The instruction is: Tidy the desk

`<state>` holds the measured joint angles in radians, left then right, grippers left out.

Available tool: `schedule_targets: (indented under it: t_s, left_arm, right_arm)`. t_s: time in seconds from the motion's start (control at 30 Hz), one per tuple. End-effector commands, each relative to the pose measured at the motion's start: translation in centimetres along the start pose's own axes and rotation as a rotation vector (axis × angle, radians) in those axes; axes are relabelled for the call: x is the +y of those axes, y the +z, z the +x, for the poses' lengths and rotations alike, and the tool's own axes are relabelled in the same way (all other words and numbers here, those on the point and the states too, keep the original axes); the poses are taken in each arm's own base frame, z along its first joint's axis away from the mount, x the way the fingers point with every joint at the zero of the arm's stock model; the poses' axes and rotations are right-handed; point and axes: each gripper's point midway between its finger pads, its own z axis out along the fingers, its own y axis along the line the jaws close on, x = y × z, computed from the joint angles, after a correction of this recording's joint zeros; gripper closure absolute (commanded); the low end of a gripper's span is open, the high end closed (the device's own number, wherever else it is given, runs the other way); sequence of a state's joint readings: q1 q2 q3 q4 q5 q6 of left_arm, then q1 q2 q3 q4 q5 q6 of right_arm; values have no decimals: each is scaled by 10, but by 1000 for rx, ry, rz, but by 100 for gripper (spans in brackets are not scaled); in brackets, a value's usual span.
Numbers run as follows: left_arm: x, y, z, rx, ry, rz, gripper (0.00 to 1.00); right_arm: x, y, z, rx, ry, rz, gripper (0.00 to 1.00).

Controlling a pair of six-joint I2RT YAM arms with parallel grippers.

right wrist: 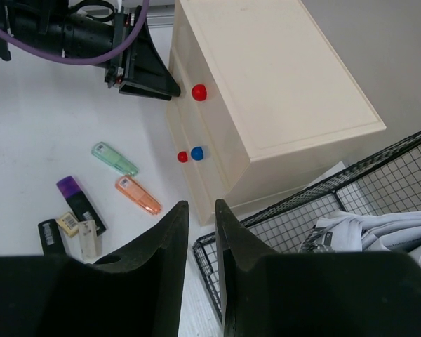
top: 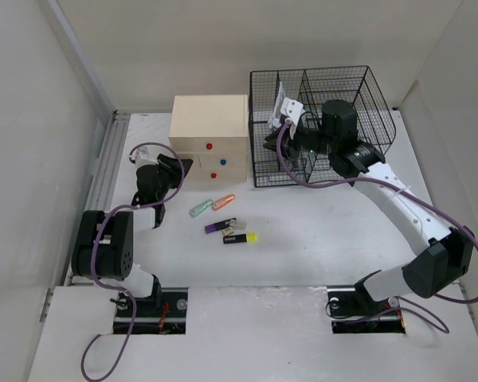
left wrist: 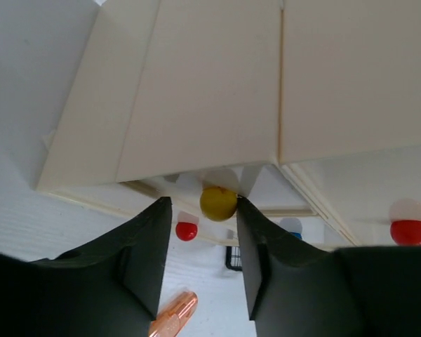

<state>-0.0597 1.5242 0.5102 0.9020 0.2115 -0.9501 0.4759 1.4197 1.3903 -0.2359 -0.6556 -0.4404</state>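
While the left gripper (left wrist: pixel 202 201) straddles the yellow knob (left wrist: pixel 218 203) on the box (left wrist: pixel 217 84) — jaws apart — the right gripper (right wrist: pixel 202 205) hovers by the basket (right wrist: pixel 281 232). Its jaws are barely parted, empty.

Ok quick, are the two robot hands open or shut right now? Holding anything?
Left gripper: open, one finger on each side of the yellow knob.
Right gripper: only slightly open, nothing between its fingers.
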Motion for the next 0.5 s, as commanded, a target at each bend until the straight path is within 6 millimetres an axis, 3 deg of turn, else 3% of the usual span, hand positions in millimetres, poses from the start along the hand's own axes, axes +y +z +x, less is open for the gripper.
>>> schedule_targets:
  t_s: [0.0, 0.1, 0.3, 0.47]
  left_arm:
    - [-16, 12, -27, -92, 18, 38, 64]
    - [-16, 14, -27, -92, 18, 38, 79]
    - [-13, 11, -22, -93, 52, 10, 98]
    - [-16, 1, -6, -70, 68, 9, 100]
  right_arm:
    - [2, -3, -7, -30, -8, -13, 73]
    - [3, -1, -5, -28, -2, -25, 73]
    - [4, -1, -5, -32, -2, -34, 73]
    - [8, 2, -3, -33, 5, -58, 73]
